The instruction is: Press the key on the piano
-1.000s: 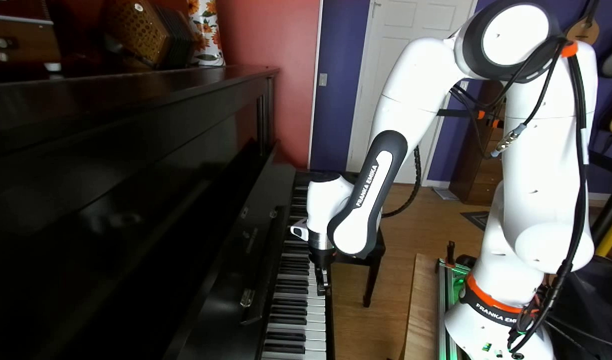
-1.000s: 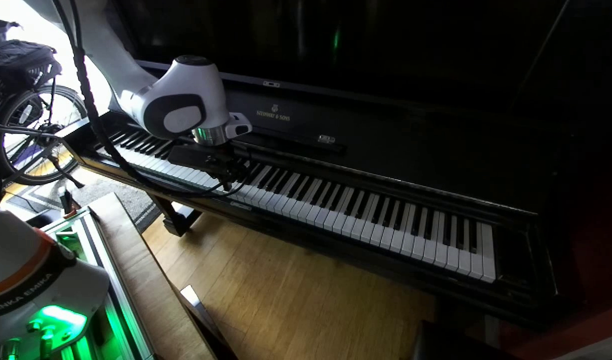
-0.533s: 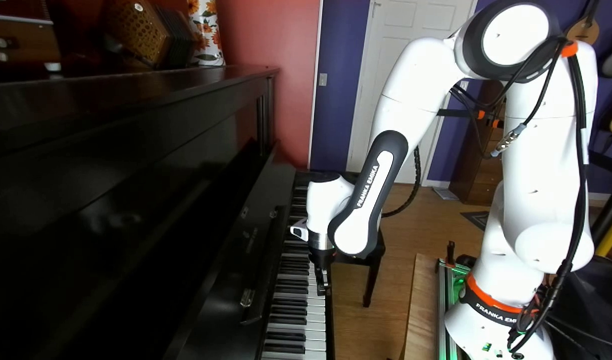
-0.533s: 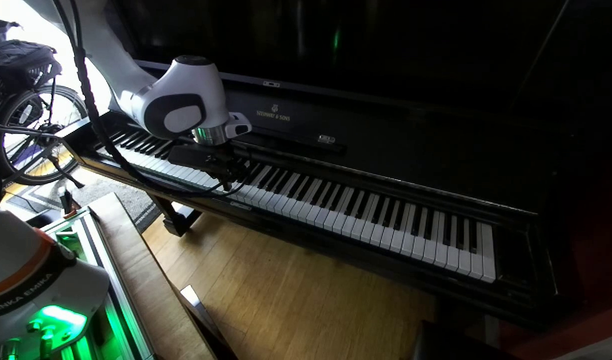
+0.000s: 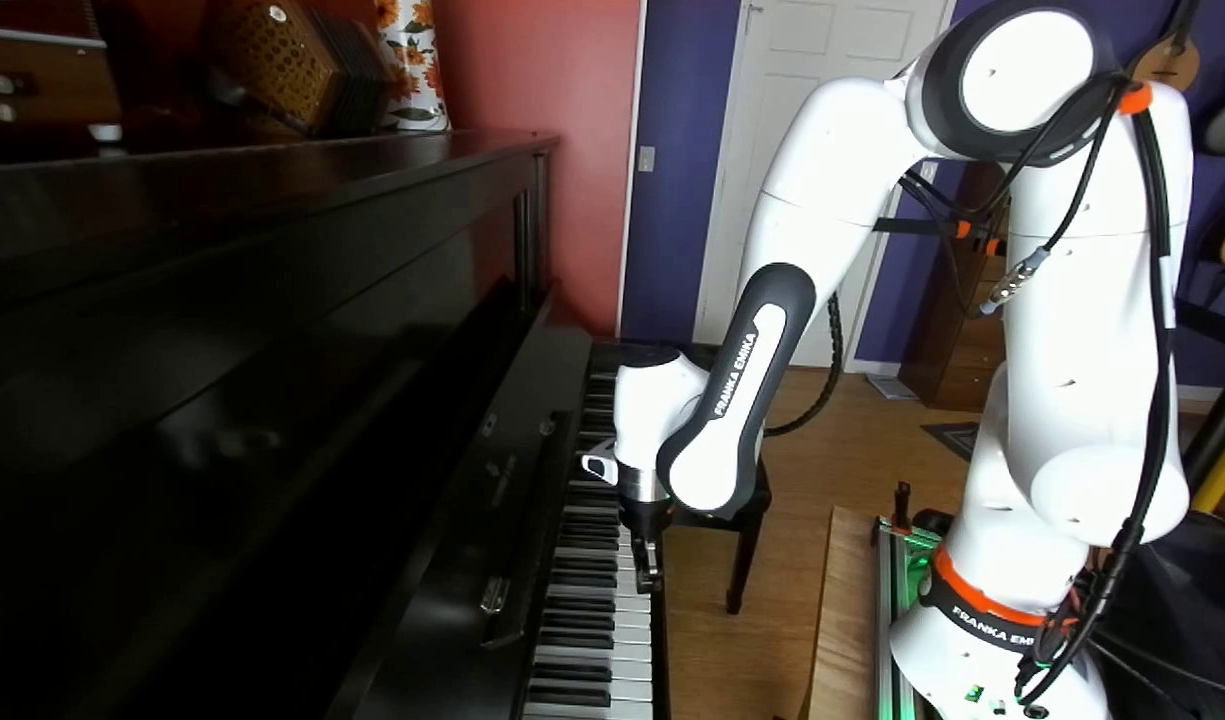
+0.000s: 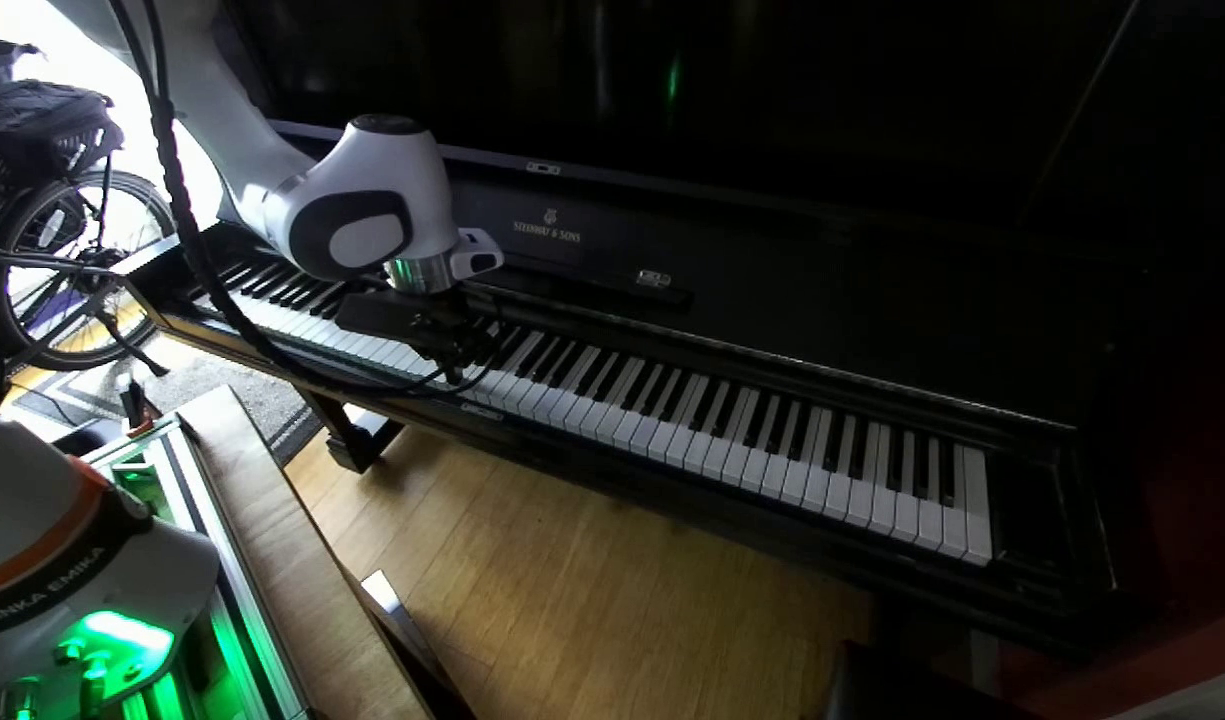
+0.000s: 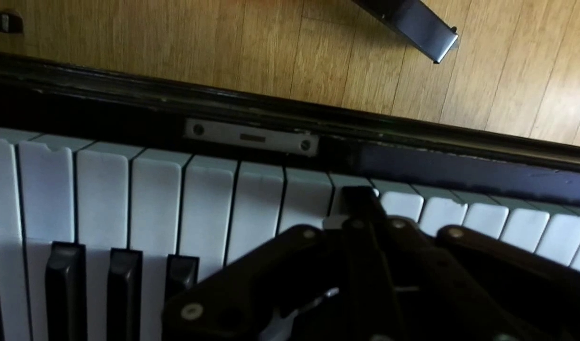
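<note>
The big black upright piano (image 6: 822,320) lies right below the claw (image 7: 364,201), its keys (image 7: 207,203) running off both ways, toward a bicycle (image 6: 67,270) at one end and a red wall (image 5: 547,100) at the other. The claw points straight down from the white arm (image 5: 827,150), and in the wrist view I can see its fingers (image 7: 361,246) drawn together into one narrow dark tip, so it is closed. That tip sits over the front end of a white key (image 7: 350,181); whether it touches the key, or pushes it down, I cannot tell. Near it, a metal plate (image 7: 252,137) is fixed along the piano's front rail (image 7: 129,102). On the side away from the arm's base (image 5: 972,660), a board (image 6: 612,240) with gold STEINWAY & SONS lettering slopes up behind the keys, and the tall case rises above that. In an exterior view a concertina (image 5: 292,70) rests on the piano's top, well apart from the claw, while a black bench (image 5: 758,500) stands beyond the claw, beside the keyboard, on the wooden floor (image 6: 592,590).
</note>
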`<state>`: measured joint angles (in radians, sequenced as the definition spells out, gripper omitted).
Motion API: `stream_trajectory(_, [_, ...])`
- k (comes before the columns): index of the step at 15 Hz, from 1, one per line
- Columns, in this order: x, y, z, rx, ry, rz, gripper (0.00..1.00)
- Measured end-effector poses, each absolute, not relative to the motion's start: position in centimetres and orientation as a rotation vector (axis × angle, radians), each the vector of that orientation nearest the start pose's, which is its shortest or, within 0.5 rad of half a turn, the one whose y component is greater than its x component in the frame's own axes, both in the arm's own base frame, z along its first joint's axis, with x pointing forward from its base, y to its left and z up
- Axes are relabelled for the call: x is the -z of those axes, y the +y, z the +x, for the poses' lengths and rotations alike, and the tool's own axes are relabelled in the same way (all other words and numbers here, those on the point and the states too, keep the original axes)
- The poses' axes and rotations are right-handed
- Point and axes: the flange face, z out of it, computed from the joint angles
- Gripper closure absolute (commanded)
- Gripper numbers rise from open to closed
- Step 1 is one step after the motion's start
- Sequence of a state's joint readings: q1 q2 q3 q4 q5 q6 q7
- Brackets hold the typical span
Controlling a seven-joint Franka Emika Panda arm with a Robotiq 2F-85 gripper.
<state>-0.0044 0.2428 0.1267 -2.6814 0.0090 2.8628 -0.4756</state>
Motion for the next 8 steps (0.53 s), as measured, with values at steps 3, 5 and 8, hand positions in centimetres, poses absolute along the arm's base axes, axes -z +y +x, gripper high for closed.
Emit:
stream_trajectory(3, [-15.01,5.26,39.71,-0.087,-0.891,-2.967,1.0])
stream_trajectory(5, [-14.87,5.27,39.64,-0.092,-0.888,-2.967,1.0])
stream_trajectory(8, [-14.53,5.29,39.49,-0.105,-0.879,-2.968,1.0])
